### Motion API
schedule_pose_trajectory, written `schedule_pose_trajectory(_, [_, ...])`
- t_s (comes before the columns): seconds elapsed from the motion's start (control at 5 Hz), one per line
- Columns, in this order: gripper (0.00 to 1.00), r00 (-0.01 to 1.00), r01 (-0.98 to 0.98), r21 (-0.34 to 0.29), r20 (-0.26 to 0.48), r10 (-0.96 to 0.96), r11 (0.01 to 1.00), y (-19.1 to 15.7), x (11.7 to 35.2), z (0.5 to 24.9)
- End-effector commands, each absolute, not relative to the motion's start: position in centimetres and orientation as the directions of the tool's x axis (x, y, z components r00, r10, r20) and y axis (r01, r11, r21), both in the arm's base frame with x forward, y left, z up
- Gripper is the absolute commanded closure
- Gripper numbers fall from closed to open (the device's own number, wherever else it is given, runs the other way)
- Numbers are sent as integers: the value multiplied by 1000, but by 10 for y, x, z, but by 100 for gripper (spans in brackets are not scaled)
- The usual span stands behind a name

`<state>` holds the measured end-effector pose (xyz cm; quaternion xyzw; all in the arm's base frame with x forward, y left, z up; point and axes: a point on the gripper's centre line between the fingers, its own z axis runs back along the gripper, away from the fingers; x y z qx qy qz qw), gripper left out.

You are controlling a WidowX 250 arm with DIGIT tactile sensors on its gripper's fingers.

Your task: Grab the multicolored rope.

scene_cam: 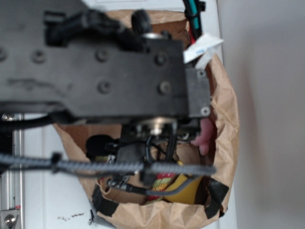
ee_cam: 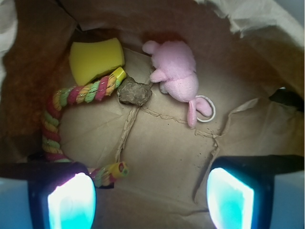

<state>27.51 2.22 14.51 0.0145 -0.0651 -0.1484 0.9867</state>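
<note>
The brown paper bag (ee_cam: 157, 157) fills the wrist view. The multicolored rope (ee_cam: 57, 112) lies at the left of its floor, curved like a C: one tip touches the yellow sponge (ee_cam: 95, 57) at upper left, the other points right by the lower-left finger. The gripper (ee_cam: 150, 200) is spread wide and empty. Closing here likely misses, since the rope lies beside the left finger, not between both.
</note>
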Motion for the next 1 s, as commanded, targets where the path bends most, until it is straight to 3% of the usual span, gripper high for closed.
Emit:
schedule_pose_trajectory(0.0, [0,927,346,12,150,-344,938,11,277,142])
schedule_pose_trajectory(0.4, [0,906,418,-63,105,-410,906,-16,252,130])
schedule_pose_trajectory(0.8, [0,955,293,-213,12,-298,932,-28,249,130])
